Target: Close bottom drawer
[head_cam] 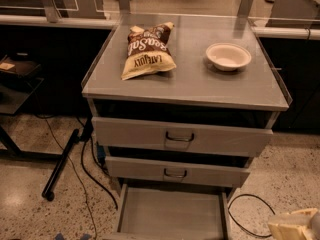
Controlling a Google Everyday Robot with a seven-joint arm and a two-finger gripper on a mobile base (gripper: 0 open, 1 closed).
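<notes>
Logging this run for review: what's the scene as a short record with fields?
bottom drawer: pulled far out
middle drawer: slightly out
top drawer: slightly out
cabinet top: chip bag left, white bowl right
end effector: lower right corner, beside bottom drawer, not touching it
status: bottom drawer not yet closed

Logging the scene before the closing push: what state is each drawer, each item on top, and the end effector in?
bottom drawer: pulled far out, tray empty.
middle drawer: partly open.
top drawer: partly open.
chip bag: lying flat on the cabinet top.
bowl: upright, empty.
end effector: low at the lower right, beside the bottom drawer, not touching it.
</notes>
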